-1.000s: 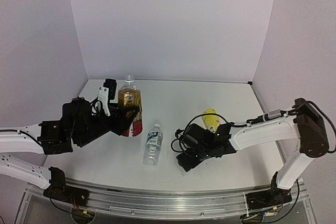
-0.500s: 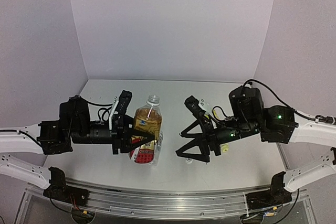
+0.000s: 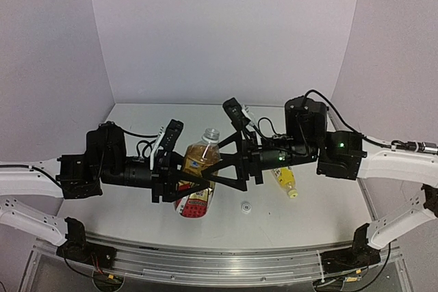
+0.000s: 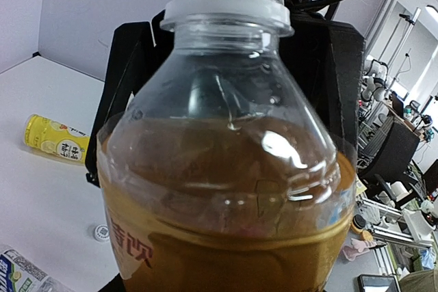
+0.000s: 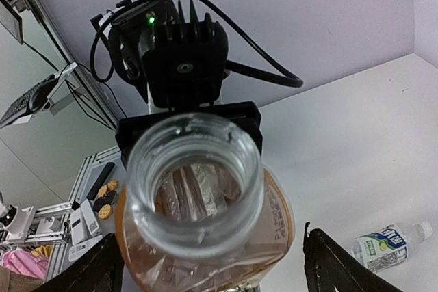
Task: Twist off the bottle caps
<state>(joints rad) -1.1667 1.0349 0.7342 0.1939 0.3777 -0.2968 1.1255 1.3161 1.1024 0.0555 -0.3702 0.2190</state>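
Table [image 3: 328, 217] is filling the lower half of the top view, pale and flat. Left gripper [image 3: 186, 184] is extending in from the left edge and clenching the amber bottle [image 3: 202, 158] by its body. The bottle is sitting at centre frame, leaning, mouth uncapped, tea-brown liquid inside. Right gripper [image 3: 229, 162] is extending in from the right edge. In its own wrist view its fingers [image 5: 339, 264] are standing spread at the lower corners, either side of the bottle, gripping nothing. Clear bottle [image 5: 387, 243] is lying on its side at lower right of the right wrist view. Yellow bottle [image 3: 285, 181] is lying right of centre, beneath the right arm. Small white cap [image 3: 245, 206] is sitting loose on the table just below centre
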